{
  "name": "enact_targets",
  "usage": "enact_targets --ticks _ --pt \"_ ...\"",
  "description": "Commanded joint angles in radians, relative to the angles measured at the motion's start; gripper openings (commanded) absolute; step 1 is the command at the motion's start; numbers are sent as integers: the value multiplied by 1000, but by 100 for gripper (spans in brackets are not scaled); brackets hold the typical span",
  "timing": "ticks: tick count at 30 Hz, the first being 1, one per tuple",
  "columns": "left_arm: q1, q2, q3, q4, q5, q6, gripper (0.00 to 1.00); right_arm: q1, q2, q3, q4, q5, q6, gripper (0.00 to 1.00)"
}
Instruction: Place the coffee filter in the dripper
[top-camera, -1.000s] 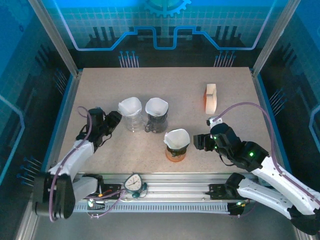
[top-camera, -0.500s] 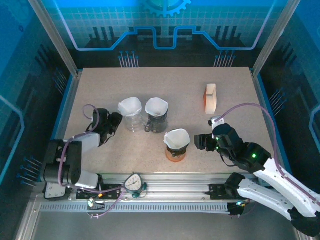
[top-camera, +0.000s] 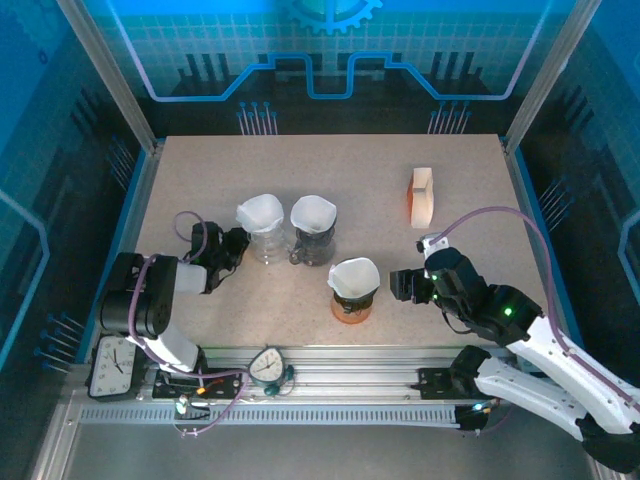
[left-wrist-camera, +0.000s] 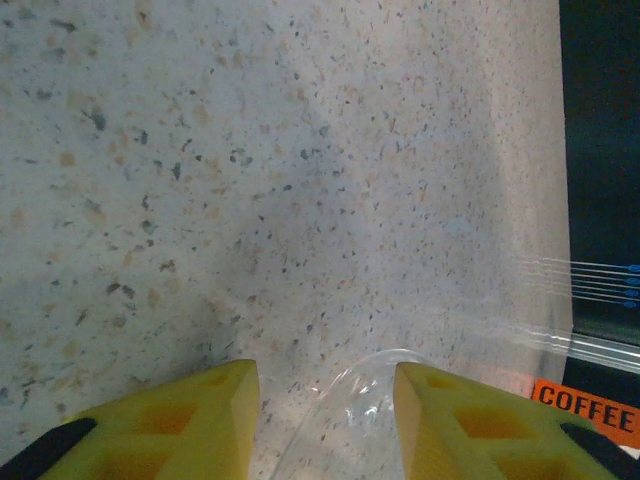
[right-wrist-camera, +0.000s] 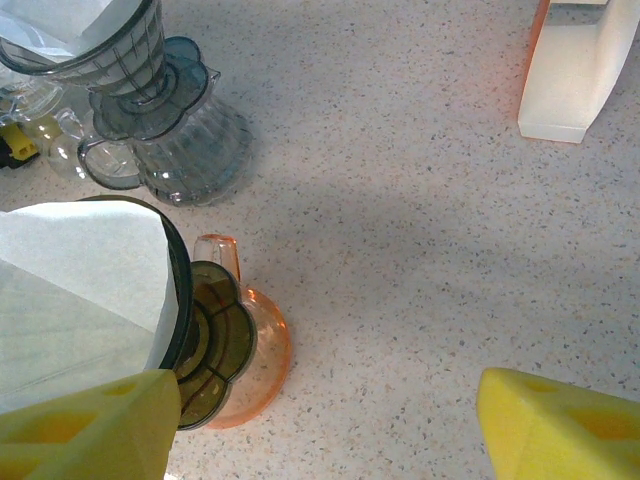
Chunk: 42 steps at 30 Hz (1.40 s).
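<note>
Filling the blue-lit enclosure, a speckled beige table carries three drippers.

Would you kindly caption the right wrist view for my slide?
Open right tool beside orange dripper holding a white filter.

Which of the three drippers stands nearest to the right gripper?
The orange dripper, just left of the right gripper; the clear one and grey one stand farther back.
</note>
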Motion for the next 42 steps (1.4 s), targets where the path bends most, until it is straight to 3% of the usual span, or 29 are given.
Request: enact_targets --ticks 1,33,42 --pt "-26 27 -14 51 27 -10 41 -16 5 24 1 7 -8 79" --pt "-269 140 77 85 -35 -38 41 -19 -1 1 -8 19 14 79" --pt "-235 13 38 -37 -101 -19 46 -21 -12 3 0 26 14 79"
